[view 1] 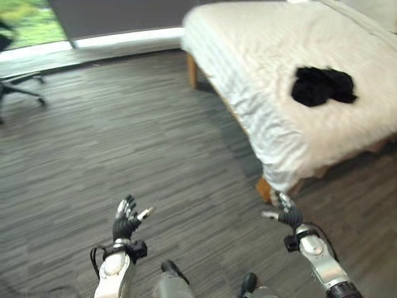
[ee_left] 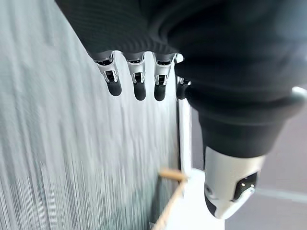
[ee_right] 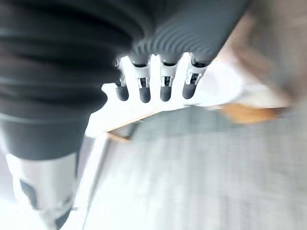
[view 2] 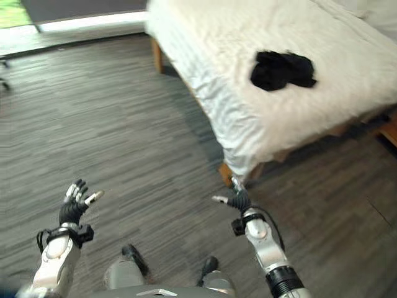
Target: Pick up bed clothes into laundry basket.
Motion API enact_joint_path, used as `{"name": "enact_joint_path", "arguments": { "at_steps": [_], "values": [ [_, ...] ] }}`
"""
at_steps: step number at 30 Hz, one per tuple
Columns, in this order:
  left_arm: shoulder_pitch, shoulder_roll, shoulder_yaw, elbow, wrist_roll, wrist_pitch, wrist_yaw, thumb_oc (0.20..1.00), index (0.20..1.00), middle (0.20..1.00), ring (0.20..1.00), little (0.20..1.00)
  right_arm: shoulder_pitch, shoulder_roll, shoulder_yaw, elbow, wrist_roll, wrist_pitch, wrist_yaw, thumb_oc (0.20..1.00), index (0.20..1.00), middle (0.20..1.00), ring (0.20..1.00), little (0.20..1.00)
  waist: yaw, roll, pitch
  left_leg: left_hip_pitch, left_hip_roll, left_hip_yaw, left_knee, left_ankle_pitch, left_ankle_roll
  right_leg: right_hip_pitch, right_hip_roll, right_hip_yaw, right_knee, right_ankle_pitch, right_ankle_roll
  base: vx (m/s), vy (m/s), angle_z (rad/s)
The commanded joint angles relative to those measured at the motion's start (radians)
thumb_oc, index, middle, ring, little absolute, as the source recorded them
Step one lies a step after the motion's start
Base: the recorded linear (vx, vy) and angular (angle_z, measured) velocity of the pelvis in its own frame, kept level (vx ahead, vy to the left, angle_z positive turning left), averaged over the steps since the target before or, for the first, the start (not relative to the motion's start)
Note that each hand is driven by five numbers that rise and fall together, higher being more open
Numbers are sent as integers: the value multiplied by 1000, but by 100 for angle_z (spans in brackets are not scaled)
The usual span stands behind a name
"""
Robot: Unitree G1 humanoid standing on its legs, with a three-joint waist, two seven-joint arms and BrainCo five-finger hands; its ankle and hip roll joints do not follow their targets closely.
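A black crumpled garment [view 1: 322, 85] lies on the white bed [view 1: 260, 74] at the upper right, well back from the bed's near corner. My left hand [view 1: 126, 218] hovers over the floor at the lower left, its fingers straight and empty. My right hand [view 1: 286, 212] is held out at the lower right, just short of the bed's corner, fingers relaxed and holding nothing. Both wrist views show each hand's fingers [ee_left: 139, 81] extended with nothing between them and the thumb [ee_right: 43, 189].
Dark grey plank floor [view 1: 124, 143] spreads between me and the bed. The bed's wooden legs [view 1: 192, 71] show under the sheet. A black office chair [view 1: 18, 87] stands at the far left by a bright window strip.
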Motion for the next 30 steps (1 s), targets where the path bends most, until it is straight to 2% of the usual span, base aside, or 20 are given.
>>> {"name": "enact_joint_path", "arguments": {
  "at_steps": [1, 2, 3, 4, 7, 8, 10, 11, 13, 14, 15, 16, 19, 21, 22, 24, 26, 27, 28, 30],
  "values": [
    [-1, 66, -16, -103, 49, -46, 3, 1000, 1000, 1000, 1000, 1000, -73, -44, -4, -62, -131, -44, -37, 1000, 1000, 1000, 1000, 1000, -17, 41, 0, 184, -116, -89, -353, 145, 38, -107, -127, 72, 453, 30, 53, 23, 251, 121],
    [-8, 83, -29, -112, 71, -45, 1, 1000, 1000, 1000, 1000, 1000, -85, -46, 0, -63, -150, -35, -47, 1000, 1000, 1000, 1000, 1000, -38, 43, 17, 200, -135, -101, -384, 141, 55, -181, -152, 140, 572, 47, 76, 21, 245, 101],
    [-9, 83, -29, -112, 71, -45, 1, 1000, 1000, 1000, 1000, 1000, -86, -46, 0, -62, -151, -34, -47, 1000, 1000, 1000, 1000, 1000, -36, 41, 16, 200, -137, -98, -384, 140, 56, -186, -155, 144, 577, 45, 77, -40, 200, 113],
    [-16, 112, -62, -137, 121, -46, -7, 1000, 1000, 1000, 1000, 1000, -92, -57, -5, -85, -185, -33, -60, 1000, 1000, 1000, 1000, 1000, -56, 50, 33, 215, -138, -136, -393, 124, 71, -266, -110, 226, 688, 20, 86, 6, 143, 117],
    [-24, 134, -96, -190, 154, -49, -17, 1000, 1000, 1000, 1000, 1000, -80, -80, -29, -106, -205, -39, -91, 1000, 1000, 1000, 1000, 1000, -73, 44, 46, 225, -169, -201, -399, 102, 89, -348, -27, 256, 747, -40, 85, 33, 94, 67],
    [-34, 139, -108, -197, 163, -49, -14, 1000, 1000, 1000, 1000, 1000, -79, -82, -34, -104, -203, -40, -100, 1000, 1000, 1000, 1000, 1000, -78, 40, 53, 217, -173, -203, -399, 116, 97, -372, 3, 241, 716, -44, 67, -4, -5, 63],
    [-59, 143, -134, -211, 174, -46, -12, 1000, 1000, 1000, 1000, 1000, -78, -85, -44, -98, -200, -35, -122, 1000, 1000, 1000, 1000, 1000, -85, 17, 58, 221, -203, -232, -399, 101, 98, -377, 42, 233, 613, -79, 37, 59, -62, 63],
    [-75, 147, -149, -215, 183, -45, -12, 1000, 1000, 1000, 1000, 1000, -74, -90, -53, -93, -203, -34, -131, 1000, 1000, 1000, 1000, 1000, -92, 1, 59, 225, -212, -246, -399, 91, 94, -368, 62, 230, 531, -90, 18, 147, -129, 49],
    [-100, 158, -167, -232, 206, -45, -24, 1000, 1000, 1000, 1000, 1000, -68, -97, -64, -85, -208, -27, -141, 1000, 1000, 1000, 1000, 1000, -103, -21, 51, 241, -220, -261, -399, 71, 78, -337, 65, 201, 330, -70, -5, 275, -171, 54],
    [-124, 183, -136, -145, 172, -52, -19, 1000, 1000, 1000, 1000, 1000, -76, -105, -68, -79, -201, -26, -141, 1000, 1000, 1000, 1000, 1000, -110, -24, 32, 266, -219, -264, -399, 40, 61, -325, 46, 191, 264, -62, 9, 287, -109, 54],
    [-134, 187, -137, -130, 167, -62, -20, 1000, 1000, 1000, 1000, 1000, -79, -103, -67, -79, -200, -26, -141, 1000, 1000, 1000, 1000, 1000, -111, -24, 38, 270, -216, -265, -399, 38, 60, -314, 51, 188, 252, -56, 10, 361, -114, 37],
    [-177, 198, -141, -79, 156, -56, -1, 1000, 1000, 1000, 1000, 1000, -90, -107, -59, -69, -195, -11, -135, 1000, 1000, 1000, 1000, 1000, -125, -30, 13, 285, -215, -239, -399, 26, 42, -287, 28, 134, 121, -15, 12, 242, -121, 10],
    [-189, 180, -135, -76, 167, -55, 2, 1000, 1000, 1000, 1000, 1000, -85, -125, -62, -63, -192, -2, -126, 1000, 1000, 1000, 1000, 1000, -132, -36, -2, 318, -219, -220, -399, 3, 26, -249, -5, 91, -3, 57, 24, 302, -130, -30],
    [-178, 175, -127, -81, 171, -57, -4, 1000, 1000, 1000, 1000, 1000, -80, -131, -62, -59, -181, -2, -113, 1000, 1000, 1000, 1000, 1000, -128, -42, -13, 342, -221, -206, -399, -12, 11, -214, -3, 77, -47, 75, 16, 261, -124, -3],
    [-177, 170, -120, -79, 176, -60, 1, 1000, 1000, 1000, 1000, 1000, -88, -138, -58, -53, -171, -2, -111, 1000, 1000, 1000, 1000, 1000, -123, -40, -17, 354, -218, -191, -397, -14, 4, -199, -8, 59, -53, 79, 18, 258, -126, -12],
    [-177, 158, -116, -78, 180, -60, 9, 1000, 1000, 1000, 1000, 1000, -101, -153, -60, -58, -145, -3, -104, 1000, 1000, 1000, 1000, 1000, -126, -29, -20, 366, -210, -173, -363, -29, -8, -190, 11, 80, -52, 66, 4, 252, -164, -36],
    [-180, 151, -114, -81, 162, -66, 14, 1000, 1000, 1000, 1000, 1000, -107, -172, -72, -80, -116, -13, -106, 1000, 1000, 1000, 1000, 1000, -129, -26, -13, 333, -177, -152, -224, -50, -35, -165, 25, 81, -55, 34, -20, 158, -173, -38],
    [-181, 151, -114, -80, 162, -66, 14, 1000, 1000, 1000, 1000, 1000, -107, -173, -73, -81, -114, -13, -106, 1000, 1000, 1000, 1000, 1000, -128, -24, -11, 326, -169, -153, -207, -57, -39, -165, 29, 81, -54, 31, -23, 197, -271, -38],
    [-181, 147, -112, -91, 145, -66, 13, 1000, 1000, 1000, 1000, 1000, -95, -177, -101, -124, -83, -18, -110, 1000, 1000, 1000, 1000, 1000, -125, -20, 5, 265, -89, -161, 5, 6, -83, -125, 69, 98, -61, -21, -68, 206, -266, -36],
    [-182, 135, -115, -91, 132, -66, 17, 1000, 1000, 1000, 1000, 1000, -76, -169, -121, -151, -60, -21, -115, 1000, 1000, 1000, 1000, 1000, -122, -20, 20, 218, -43, -205, 157, 77, -112, -86, 105, 116, -65, -64, -104, 254, -225, -44]
  ]
}}
